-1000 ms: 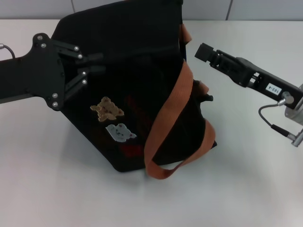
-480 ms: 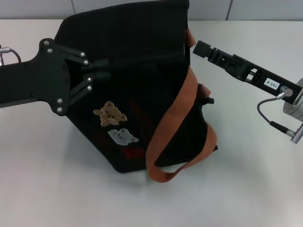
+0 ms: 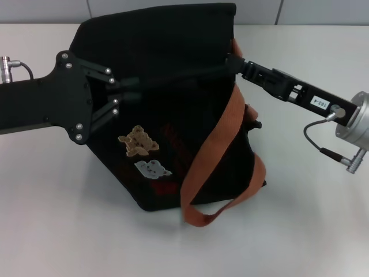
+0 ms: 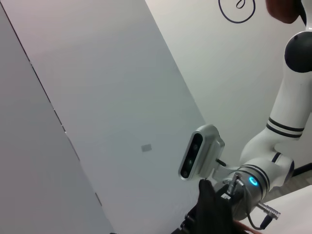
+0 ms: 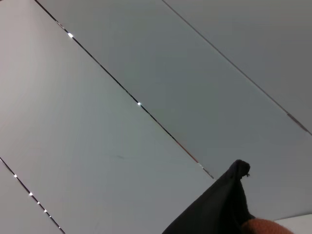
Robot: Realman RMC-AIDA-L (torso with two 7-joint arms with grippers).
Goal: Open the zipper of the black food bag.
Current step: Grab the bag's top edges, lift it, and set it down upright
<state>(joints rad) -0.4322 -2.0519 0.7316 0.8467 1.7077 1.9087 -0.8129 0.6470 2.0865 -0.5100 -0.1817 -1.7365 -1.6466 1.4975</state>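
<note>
Black fabric fills the counter (image 3: 52, 219) centre: the black food bag (image 3: 173, 115) stands there, my left gripper (image 3: 134, 89) at its nine o'clock, fingers narrow on the front panel. My right gripper (image 3: 235, 62), at two o'clock, touches the zipper (image 3: 190, 72) end; I cannot tell its opening.

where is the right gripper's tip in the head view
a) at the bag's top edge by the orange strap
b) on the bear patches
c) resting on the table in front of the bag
a: the right gripper meets the top edge of the black food bag beside the orange strap.
</note>
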